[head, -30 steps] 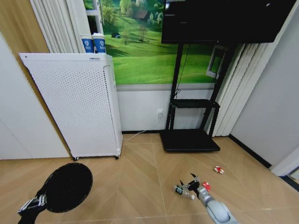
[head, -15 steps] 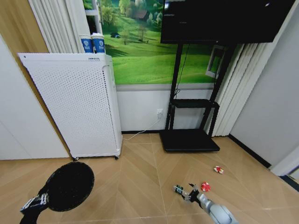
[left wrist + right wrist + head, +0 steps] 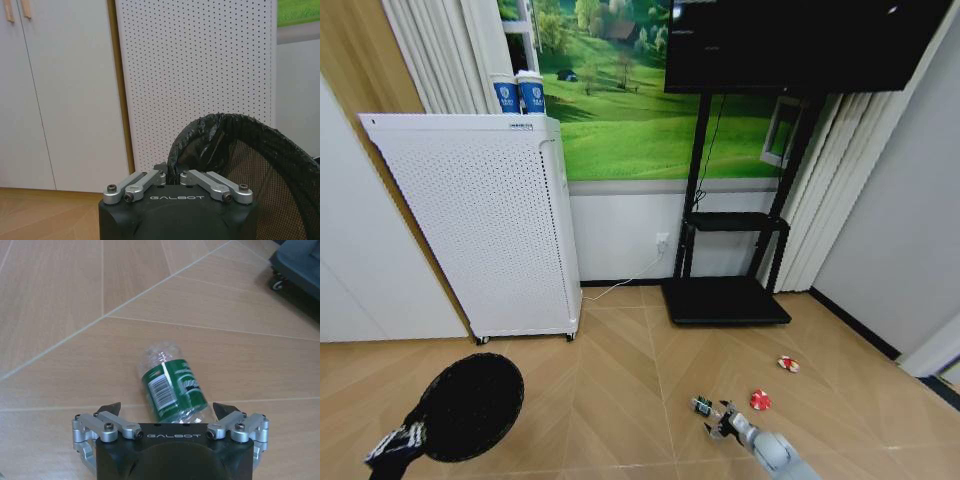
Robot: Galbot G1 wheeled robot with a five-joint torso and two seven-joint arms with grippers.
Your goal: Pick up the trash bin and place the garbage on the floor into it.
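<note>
The black mesh trash bin (image 3: pixel 472 404) hangs tilted at the lower left, with my left gripper (image 3: pixel 412 434) shut on its rim; the left wrist view shows the fingers pinched on the bin's (image 3: pixel 250 160) lined edge at my left gripper (image 3: pixel 170 176). On the floor (image 3: pixel 610 400), a small clear bottle (image 3: pixel 703 406) with a green label lies on its side. My right gripper (image 3: pixel 722 421) sits low just behind it. In the right wrist view my right gripper (image 3: pixel 167 408) is open, with the bottle (image 3: pixel 172 385) lying between and beyond its fingertips. Two red-and-white wrappers (image 3: pixel 760 400) (image 3: pixel 788 364) lie to the right.
A tall white perforated cabinet (image 3: pixel 480 230) stands at the back left with two blue-white cups (image 3: pixel 520 95) on top. A black TV stand (image 3: pixel 725 295) fills the back centre, its wheeled base (image 3: pixel 300 270) close to the bottle. A grey wall (image 3: pixel 900 230) closes the right side.
My right gripper has dropped lower and drawn back behind the bottle, uncovering the nearer red wrapper. The bin has shifted slightly right in my left gripper.
</note>
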